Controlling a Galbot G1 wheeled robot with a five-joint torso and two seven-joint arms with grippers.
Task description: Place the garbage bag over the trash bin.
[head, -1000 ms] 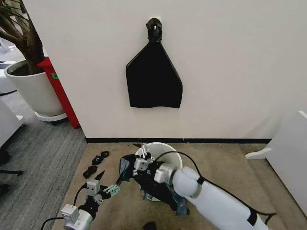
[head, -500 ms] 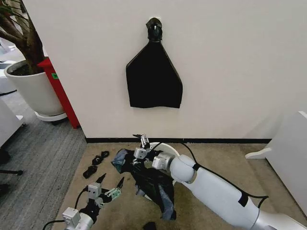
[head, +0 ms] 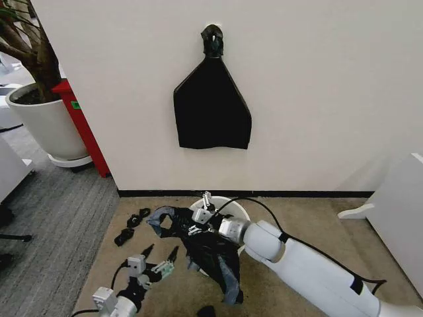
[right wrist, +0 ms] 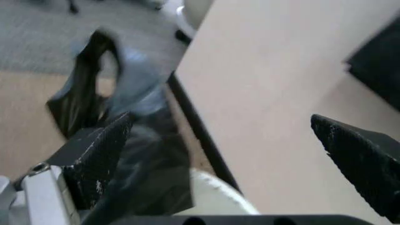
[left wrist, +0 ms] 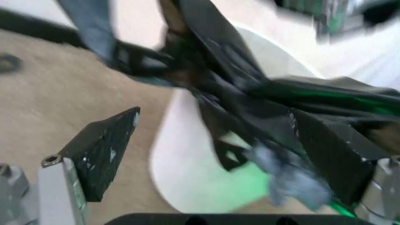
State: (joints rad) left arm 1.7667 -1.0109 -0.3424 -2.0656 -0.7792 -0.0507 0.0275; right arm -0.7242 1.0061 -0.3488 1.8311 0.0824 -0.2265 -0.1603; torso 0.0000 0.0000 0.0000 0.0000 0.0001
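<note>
Since a second ago the right gripper point(head: 200, 212) shifted only slightly, still by the trash bin's left rim, fingers spread. Garbage bag point(head: 210, 254) now drapes over the bin's front, below and beside that gripper, one loop out left. Left gripper point(head: 158, 259) moved right, fingers apart, just short of the bag.

Even, bright indoor light in head view; both wrist views blurred, probably motion; soft shadows on wall.
</note>
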